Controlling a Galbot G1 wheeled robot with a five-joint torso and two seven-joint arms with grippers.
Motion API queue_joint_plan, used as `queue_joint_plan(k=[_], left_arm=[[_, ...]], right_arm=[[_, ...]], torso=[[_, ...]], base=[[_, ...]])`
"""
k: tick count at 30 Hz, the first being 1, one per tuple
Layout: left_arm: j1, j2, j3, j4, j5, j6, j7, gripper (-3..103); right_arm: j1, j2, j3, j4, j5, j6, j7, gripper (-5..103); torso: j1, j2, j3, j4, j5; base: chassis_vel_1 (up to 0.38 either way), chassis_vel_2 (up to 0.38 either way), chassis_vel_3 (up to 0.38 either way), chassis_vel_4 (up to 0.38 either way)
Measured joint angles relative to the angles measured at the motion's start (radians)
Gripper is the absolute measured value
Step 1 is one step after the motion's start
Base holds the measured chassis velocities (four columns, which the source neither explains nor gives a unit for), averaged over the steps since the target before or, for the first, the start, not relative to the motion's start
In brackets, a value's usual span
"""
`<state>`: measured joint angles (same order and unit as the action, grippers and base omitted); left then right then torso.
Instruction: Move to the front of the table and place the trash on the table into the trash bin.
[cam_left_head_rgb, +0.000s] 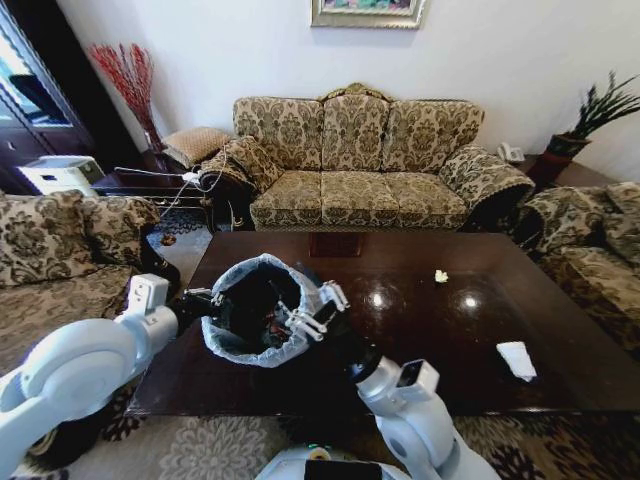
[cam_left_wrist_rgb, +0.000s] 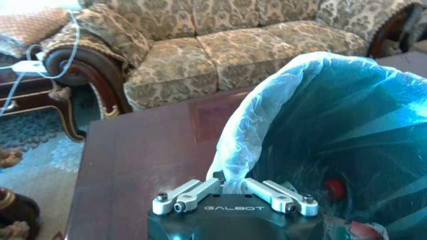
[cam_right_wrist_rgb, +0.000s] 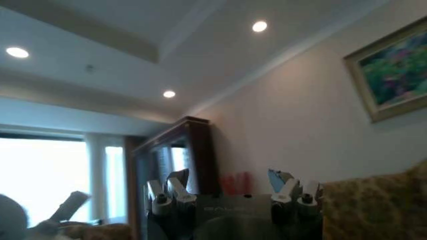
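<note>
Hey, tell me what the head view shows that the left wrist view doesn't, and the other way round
Head view alone: the right gripper, open and raised at the trash bin rim; a small white paper wad and a flat white paper piece lying on the table off to the robot's right.

Left wrist view alone: the left gripper shut on the bag's bunched rim.

Both: the bin, the dark table and the patterned sofa behind it.

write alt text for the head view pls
The left gripper holds the bag-lined trash bin tilted over the dark wooden table, while the right gripper is at its rim. Two white scraps remain on the table, sofas behind.
</note>
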<state>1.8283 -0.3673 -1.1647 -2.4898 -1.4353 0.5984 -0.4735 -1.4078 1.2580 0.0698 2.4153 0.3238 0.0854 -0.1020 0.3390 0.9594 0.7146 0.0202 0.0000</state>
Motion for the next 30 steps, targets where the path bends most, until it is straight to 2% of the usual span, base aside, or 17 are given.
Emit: queue_joint_plan(k=[1,2,3,4,6,7,10,17,26,28,30], left_arm=[[0.001,-0.018,0.0,0.006,0.016,-0.004,0.006,0],[0.001,-0.028,0.0,0.007,0.023,-0.006,0.011,0],[0.002,-0.037,0.0,0.007,0.03,-0.008,0.016,0],[0.002,-0.037,0.0,0.007,0.03,-0.008,0.016,0],[0.004,-0.062,0.002,0.007,0.045,-0.012,0.023,0],[0.007,-0.075,0.003,0.005,0.053,-0.014,0.025,0],[0.011,-0.096,0.004,0.0,0.063,-0.015,0.027,0],[0.018,-0.119,0.003,-0.004,0.074,-0.015,0.028,0],[0.016,-0.123,0.014,0.013,0.087,-0.02,0.04,0],[0.013,-0.122,0.017,0.015,0.087,-0.022,0.041,0],[0.01,-0.125,0.023,0.017,0.087,-0.024,0.042,0]], right_arm=[[-0.035,0.01,0.042,-0.014,-0.033,0.003,0.086,79],[-0.054,0.017,0.071,-0.03,-0.041,-0.001,0.128,85],[-0.069,0.023,0.096,-0.049,-0.042,-0.005,0.169,90],[-0.069,0.023,0.096,-0.049,-0.042,-0.005,0.169,90],[-0.093,0.039,0.139,-0.107,-0.025,-0.013,0.312,98],[-0.103,0.049,0.154,-0.127,-0.008,-0.014,0.359,100],[-0.134,0.066,0.18,-0.146,0.019,-0.009,0.394,100],[-0.163,0.066,0.188,-0.179,0.033,0.015,0.397,100],[-0.143,0.074,0.176,-0.208,0.026,0.026,0.405,100],[-0.145,0.079,0.176,-0.221,0.004,0.038,0.429,100],[-0.165,0.106,0.19,-0.257,-0.079,0.042,0.534,100]], torso=[[0.0,0.0,0.0,0.0001,-0.0001],[0.0,0.0,0.0,0.0,0.0001],[0.0,0.0,0.0,0.0,0.0],[0.0,0.0,0.0,0.0,0.0],[0.0,0.0,0.0,0.0,0.0001],[0.0,0.0,0.0,0.0001,0.0003],[0.0,0.0,0.0,0.0,0.0],[0.0,0.0,0.0,0.0001,-0.0003],[0.0,0.0,0.0,-0.0001,0.0],[0.0,0.0,0.0,-0.0001,-0.0007],[0.0,0.0,0.0,0.0,0.0014]], base=[[0.0,0.0,0.0,0.0],[0.0,0.0,0.0,0.0],[0.0,0.0,0.0,0.0],[0.0,0.0,0.0,0.0],[0.0,0.0,0.0,0.0],[0.0,0.0,0.0,0.0],[-0.01,-0.004,0.019,0.015],[-0.082,-0.065,0.087,0.072],[-0.213,-0.218,0.22,0.206],[-0.281,-0.28,0.266,0.273],[-0.216,-0.226,0.229,0.24]])
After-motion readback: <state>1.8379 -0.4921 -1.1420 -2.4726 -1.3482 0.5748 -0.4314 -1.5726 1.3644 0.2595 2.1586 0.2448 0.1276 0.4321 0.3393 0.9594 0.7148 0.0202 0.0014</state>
